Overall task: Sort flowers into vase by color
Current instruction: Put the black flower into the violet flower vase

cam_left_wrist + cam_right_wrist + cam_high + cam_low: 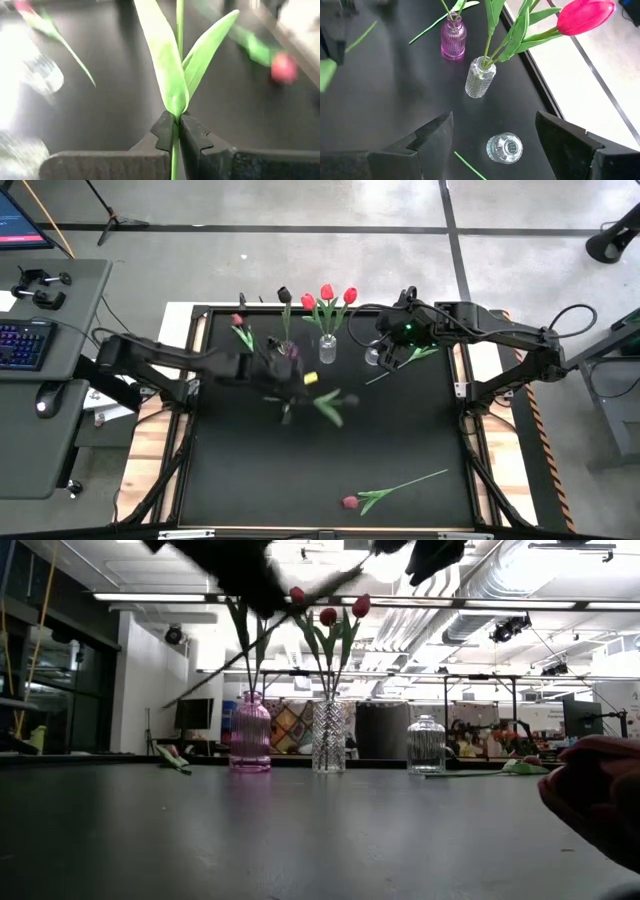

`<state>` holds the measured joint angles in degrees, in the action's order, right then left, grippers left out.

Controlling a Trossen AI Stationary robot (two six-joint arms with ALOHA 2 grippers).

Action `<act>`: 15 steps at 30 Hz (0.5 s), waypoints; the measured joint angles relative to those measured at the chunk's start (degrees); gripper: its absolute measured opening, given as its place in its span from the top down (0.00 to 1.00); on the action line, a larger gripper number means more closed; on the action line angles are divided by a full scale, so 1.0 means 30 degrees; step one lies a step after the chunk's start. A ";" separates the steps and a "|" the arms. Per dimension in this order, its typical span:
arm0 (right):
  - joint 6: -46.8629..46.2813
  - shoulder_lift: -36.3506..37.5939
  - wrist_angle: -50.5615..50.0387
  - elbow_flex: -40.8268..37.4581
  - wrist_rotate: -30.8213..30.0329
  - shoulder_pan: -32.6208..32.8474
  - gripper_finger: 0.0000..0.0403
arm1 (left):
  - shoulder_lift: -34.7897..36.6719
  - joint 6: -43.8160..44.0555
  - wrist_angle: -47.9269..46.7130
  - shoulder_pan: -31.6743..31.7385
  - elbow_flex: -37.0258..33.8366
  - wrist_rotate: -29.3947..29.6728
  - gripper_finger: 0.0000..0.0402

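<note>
The left claw (176, 137) is closed tight on the thin green stem of a tulip (170, 70), pinching it just below where two long leaves fork. In that wrist view the flower's head is cut off by the frame edge, so its colour cannot be told there. From above, the left arm and its claw (285, 385) are smeared over the middle of the table (250, 470), and a green blur of leaves and a blurred dark flower head show by it.

The right claw (495, 145) hangs with its fingers spread wide and nothing between them, above the clear glass vase (504, 148) near the table's far right. A loose green stem (470, 167) lies beside that vase, its head out of frame.

At the far edge stand a pink vase (250, 733) holding a stem whose dark head (284, 295) shows only from above, and a cut-glass vase (329, 736) with red tulips (327, 296). In the low view the dark blurred arms cover part of their tops.

Another tulip (385, 494) with a pink-red head lies near the front edge of the table, and one more (240, 330) lies at the far left. A blurred dark red shape (600, 795) fills the low view's right edge; what it is cannot be made out.
</note>
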<state>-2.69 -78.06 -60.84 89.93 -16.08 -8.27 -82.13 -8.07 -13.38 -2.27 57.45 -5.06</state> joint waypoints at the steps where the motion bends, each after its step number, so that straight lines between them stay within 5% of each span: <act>1: 0.0063 0.0000 0.0021 0.0001 -0.0031 0.0000 0.33 | 0.0158 0.0132 0.0735 0.0316 0.0401 -0.0307 1.00; 9: 0.0267 0.0000 0.0294 -0.0006 -0.1023 -0.0189 0.33 | 0.0220 0.0399 0.6240 0.1565 0.4969 -0.1589 1.00; 15: 0.0042 0.0000 0.0465 -0.0006 -0.0980 -0.0413 0.33 | 0.1624 -0.0426 0.7052 0.3661 0.7525 -0.1028 1.00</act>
<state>-2.56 -78.06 -59.44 89.91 -19.02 -9.51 -77.26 -9.35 7.78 8.72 80.03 -8.15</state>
